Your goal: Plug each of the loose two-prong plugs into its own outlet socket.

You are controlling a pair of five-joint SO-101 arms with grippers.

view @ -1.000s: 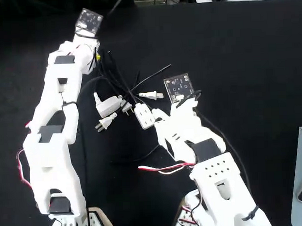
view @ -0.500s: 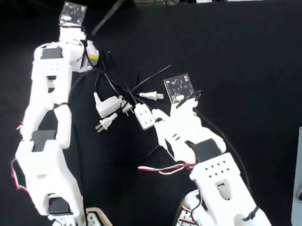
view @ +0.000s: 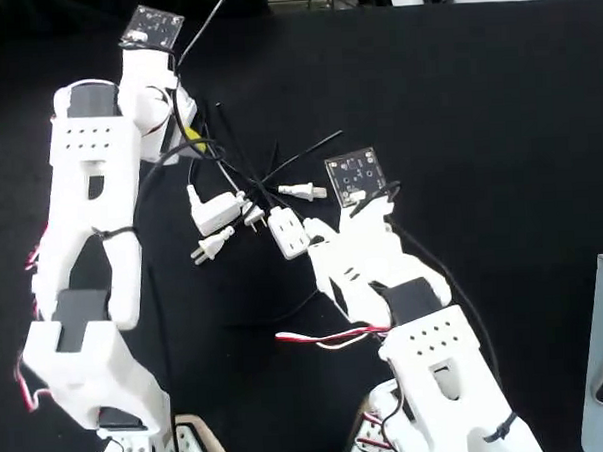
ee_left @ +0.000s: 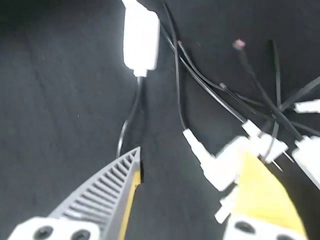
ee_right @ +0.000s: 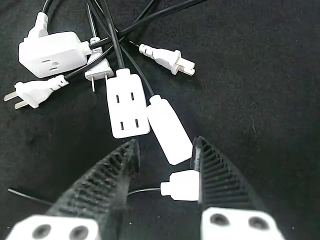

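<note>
The right claw [ee_right: 165,145] is held spread just above the socket block [ee_right: 127,102] on the surface [view: 497,127], with loose plugs [ee_right: 167,56] lying unplugged beside it. The left claw [ee_left: 191,151] is also spread, nothing gripped, over the cords [ee_left: 200,80].

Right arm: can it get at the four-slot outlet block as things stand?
Probably yes. The right pincer is open just short of the four-slot outlet block, with nothing lying over the block's near end. A white connector body lies right beside it and might get caught too.
</note>
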